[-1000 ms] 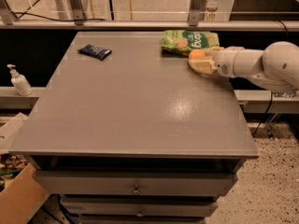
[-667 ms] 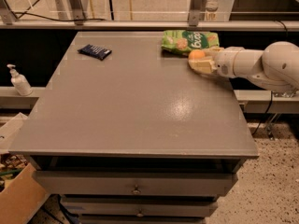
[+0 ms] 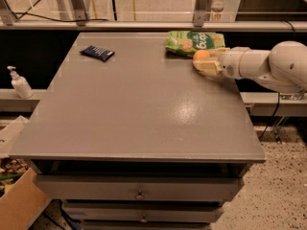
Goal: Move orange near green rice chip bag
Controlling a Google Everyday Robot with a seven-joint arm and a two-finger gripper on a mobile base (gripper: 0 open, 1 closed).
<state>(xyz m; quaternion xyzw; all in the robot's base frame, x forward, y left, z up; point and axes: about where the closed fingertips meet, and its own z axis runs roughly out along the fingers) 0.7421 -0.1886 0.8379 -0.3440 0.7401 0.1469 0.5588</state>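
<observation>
The orange is at the far right of the grey table, right against the near edge of the green rice chip bag. The bag lies flat at the table's far right corner. My gripper comes in from the right on a white arm. It is wide open and letting go of the orange at table level beside the bag.
A small dark blue packet lies at the far left of the table. A white pump bottle stands on a ledge to the left. A rail with metal posts runs behind the table. Drawers are below the front edge.
</observation>
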